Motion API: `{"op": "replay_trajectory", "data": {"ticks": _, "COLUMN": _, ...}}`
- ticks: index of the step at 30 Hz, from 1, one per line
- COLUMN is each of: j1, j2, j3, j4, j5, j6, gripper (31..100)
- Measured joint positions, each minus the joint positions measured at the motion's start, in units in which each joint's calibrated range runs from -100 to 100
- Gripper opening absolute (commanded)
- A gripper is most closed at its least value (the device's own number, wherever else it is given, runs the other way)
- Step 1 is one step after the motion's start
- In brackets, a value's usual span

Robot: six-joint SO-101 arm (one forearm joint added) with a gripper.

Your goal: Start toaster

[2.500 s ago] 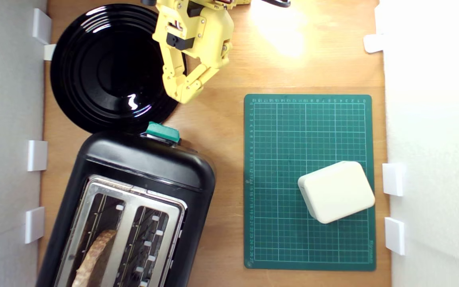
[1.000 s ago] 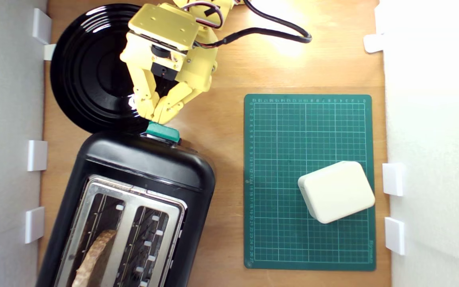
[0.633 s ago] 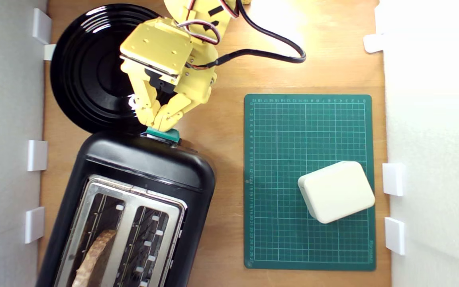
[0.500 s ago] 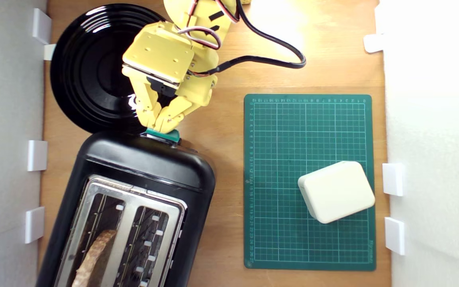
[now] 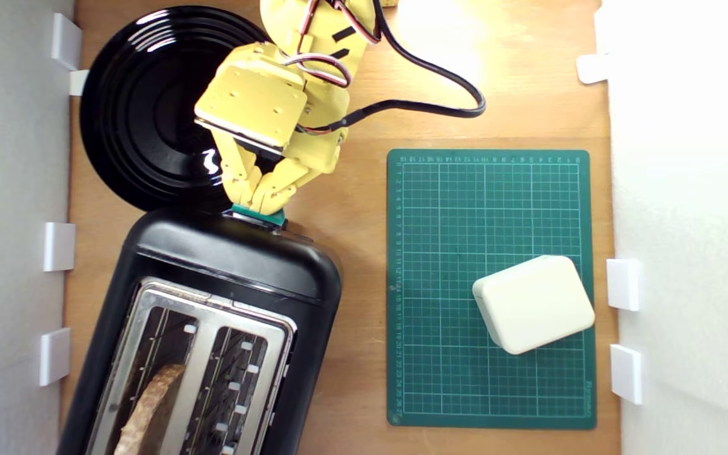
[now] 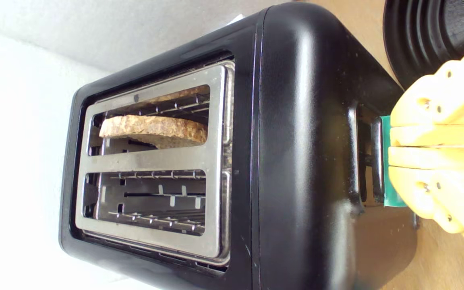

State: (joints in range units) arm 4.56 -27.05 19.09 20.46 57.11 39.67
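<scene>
The glossy black toaster (image 5: 225, 265) (image 6: 296, 141) lies at the exterior view's lower left, with its silver top plate (image 5: 212, 309) and two wire-guided slots. A slice of brown bread (image 5: 149, 404) (image 6: 155, 131) stands in one slot and sticks out above the plate. The teal lever (image 5: 263, 216) (image 6: 389, 197) juts from the toaster's end, mostly covered. My yellow gripper (image 5: 260, 202) (image 6: 393, 147) is shut, its fingertips pressed together on top of the lever.
A round black plate (image 5: 143, 114) lies behind the toaster, partly under my arm. On the exterior view's right, a green cutting mat (image 5: 490, 189) carries a small cream rounded box (image 5: 533, 303). White walls with clips bound both sides. A black cable (image 5: 433, 107) loops over the wood.
My arm came down from the plate's right edge toward the toaster. The shut fingertips moved onto the teal lever and now cover most of it. The bread stands at the same height.
</scene>
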Motion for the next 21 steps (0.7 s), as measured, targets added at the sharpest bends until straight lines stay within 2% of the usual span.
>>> {"op": "replay_trajectory", "data": {"ticks": 14, "j1": 0.0, "j2": 4.1, "j3": -0.9, "j4": 0.3, "j5": -0.7, "j6": 0.0, "gripper": 31.4}}
{"op": "replay_trajectory", "data": {"ticks": 21, "j1": 1.6, "j2": 4.1, "j3": 8.6, "j4": -0.1, "j5": -9.4, "j6": 0.1, "gripper": 31.4}}
